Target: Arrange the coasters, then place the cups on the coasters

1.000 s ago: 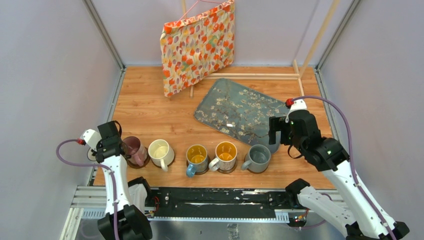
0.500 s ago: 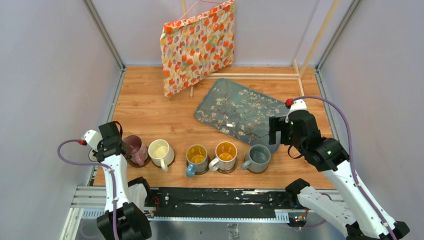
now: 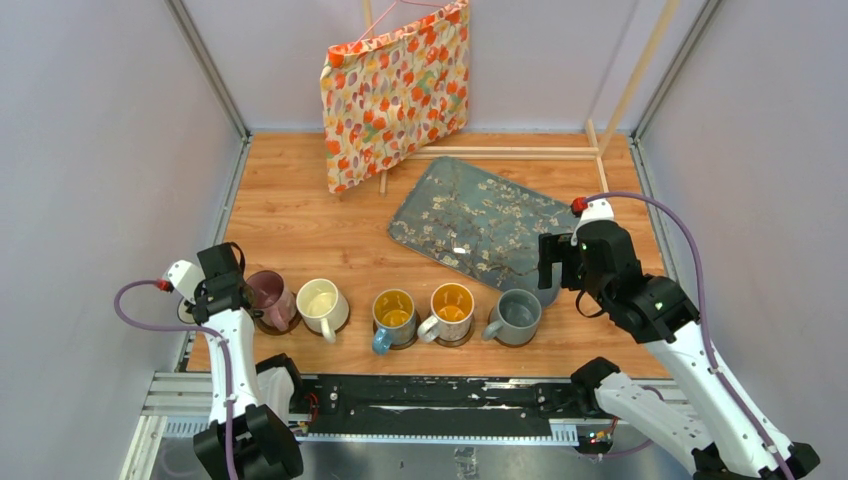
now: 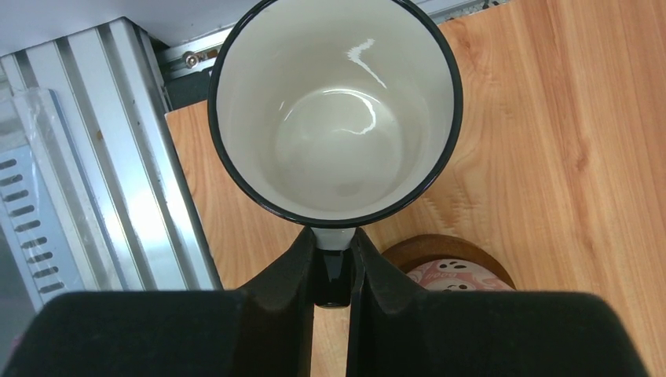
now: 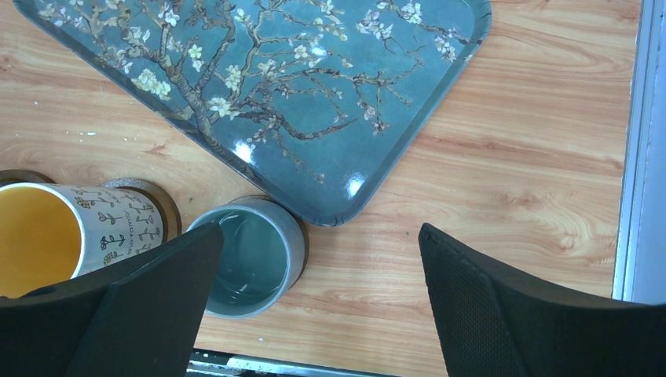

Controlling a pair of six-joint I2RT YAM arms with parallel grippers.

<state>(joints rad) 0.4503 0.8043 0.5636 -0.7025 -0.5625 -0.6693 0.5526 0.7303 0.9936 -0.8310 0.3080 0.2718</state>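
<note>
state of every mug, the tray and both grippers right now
left gripper: shut on the white mug's handle
white dark-rimmed mug: upright, empty, held
right gripper: open, empty
pink mug: upright on a coaster
cream mug: upright, empty
blue-handled mug: upright
yellow-inside white mug: upright
grey mug: upright, empty
floral tray: flat, bare

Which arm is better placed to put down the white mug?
Left. The left claw is shut on the handle of the white mug. The right claw is open and empty, near the grey mug.
</note>
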